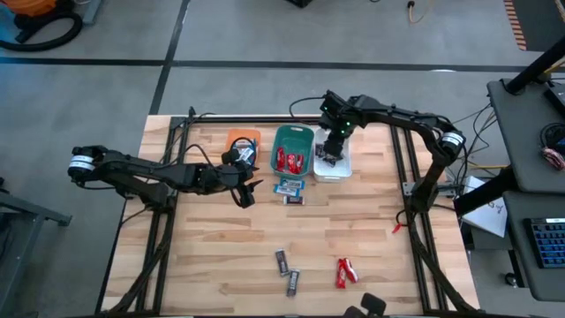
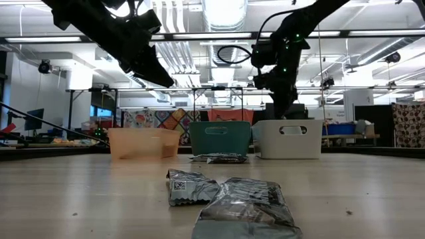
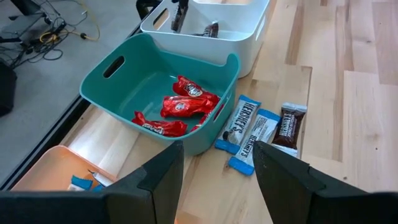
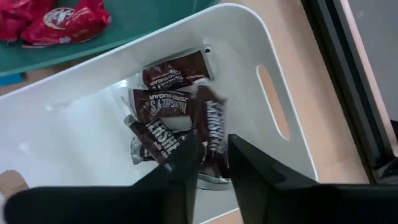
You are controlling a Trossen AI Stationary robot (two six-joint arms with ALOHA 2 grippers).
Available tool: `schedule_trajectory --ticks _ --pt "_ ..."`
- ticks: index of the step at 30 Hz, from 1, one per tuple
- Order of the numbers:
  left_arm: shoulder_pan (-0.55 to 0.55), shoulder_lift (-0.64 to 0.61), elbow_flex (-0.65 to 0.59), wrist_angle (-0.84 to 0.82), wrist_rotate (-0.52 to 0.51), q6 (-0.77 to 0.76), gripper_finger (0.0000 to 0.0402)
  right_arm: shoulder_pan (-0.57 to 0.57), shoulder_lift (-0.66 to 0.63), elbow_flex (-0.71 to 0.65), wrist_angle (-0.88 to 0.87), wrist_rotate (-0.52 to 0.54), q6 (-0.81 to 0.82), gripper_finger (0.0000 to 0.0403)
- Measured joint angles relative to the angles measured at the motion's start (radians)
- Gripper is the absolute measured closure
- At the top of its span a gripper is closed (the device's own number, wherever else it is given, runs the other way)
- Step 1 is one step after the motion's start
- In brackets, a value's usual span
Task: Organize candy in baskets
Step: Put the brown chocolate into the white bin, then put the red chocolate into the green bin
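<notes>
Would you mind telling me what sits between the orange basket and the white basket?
The teal basket sits between the orange basket and the white basket, holding red candy; the high view shows it.

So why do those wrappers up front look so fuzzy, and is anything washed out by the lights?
Low view: the dark wrappers lie too near the lens and blur, and ceiling lights glare. High view: evenly lit, soft shadows under the arms. Right wrist view: the white basket is bright but readable.

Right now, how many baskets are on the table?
3, in a row at the far edge: an orange basket on the left, a green basket in the middle, and a white basket on the right. None look hidden.
</notes>
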Motion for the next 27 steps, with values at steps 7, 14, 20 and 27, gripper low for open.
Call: schedule_trajectory --ticks 7,14,20,27 --pt "-0.002 0.0 0.0 0.0 0.002 -0.005 0.0225 0.0 0.0 0.005 0.007 0.026 0.036 0.0266" --pt "-0.006 0.0 0.0 0.0 0.011 -0.005 0.0225 0.0 0.0 0.007 0.004 0.027 0.098 0.0257" --pt "-0.006 0.0 0.0 0.0 0.011 -0.005 0.0225 -0.002 0.0 0.007 -0.018 -0.1 0.191 0.0257" --pt "-0.006 0.0 0.0 -0.005 0.011 -0.005 0.0225 -0.011 -0.004 0.004 -0.003 0.114 0.305 0.0259"
